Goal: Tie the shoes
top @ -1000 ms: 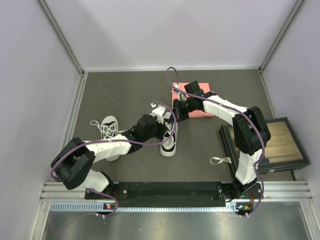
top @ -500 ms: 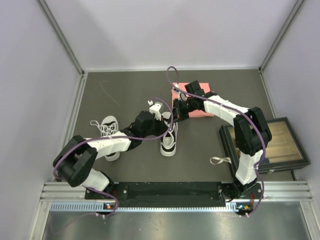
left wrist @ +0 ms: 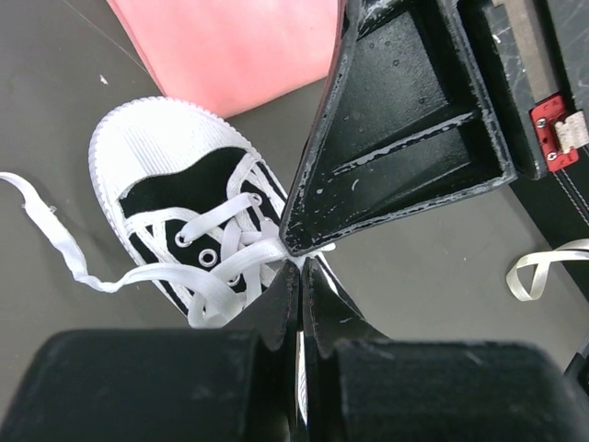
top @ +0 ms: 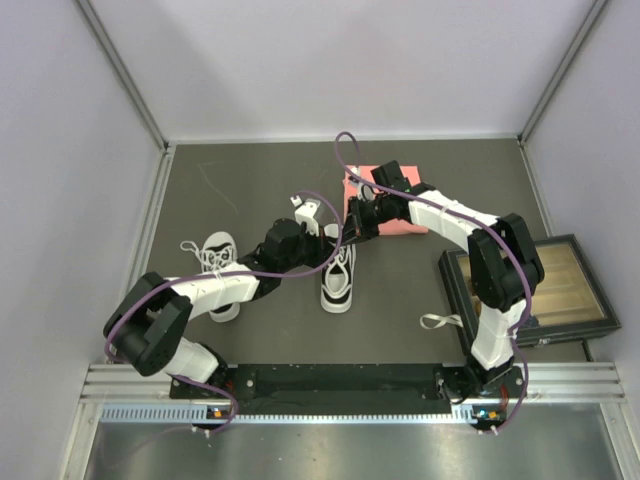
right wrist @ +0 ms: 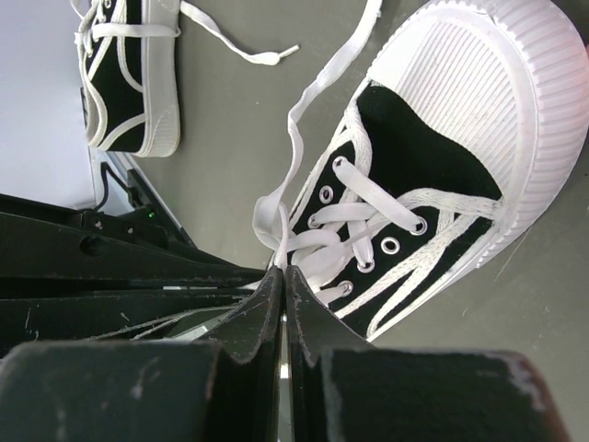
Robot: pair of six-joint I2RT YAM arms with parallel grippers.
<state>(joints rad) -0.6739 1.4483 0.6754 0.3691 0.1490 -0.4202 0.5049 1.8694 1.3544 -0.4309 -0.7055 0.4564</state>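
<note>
Two robot arms, the left arm [top: 215,290] and the right arm [top: 450,215], reach in from the near edge of a dark table [top: 250,180] and meet over one small sneaker at its centre. A framed tray [top: 570,285] sits well apart at the right edge. A pink block [left wrist: 239,46] lies just beyond the sneaker's toe.

The centre shoe [top: 338,285], white-capped with black panels, stands upright with its toe pointing away from the bases, so both wrists can work the eyelets from above. The second shoe [top: 215,258] waits to the left, partly under the left arm, its lacing loose.

The left end effector [left wrist: 299,272] has its fingers pressed together at the top of the lacing. A sliver of white between them suggests it is pinching a strand. The right end effector [right wrist: 281,276] is likewise closed, with a strand running straight into its tip. The two tips sit almost touching over the tongue, apparently so that each can hold one end of the laces [left wrist: 147,274] while a knot is formed. No knot or bow is visible.

A stray white strip [top: 440,321] lies near the tray.
</note>
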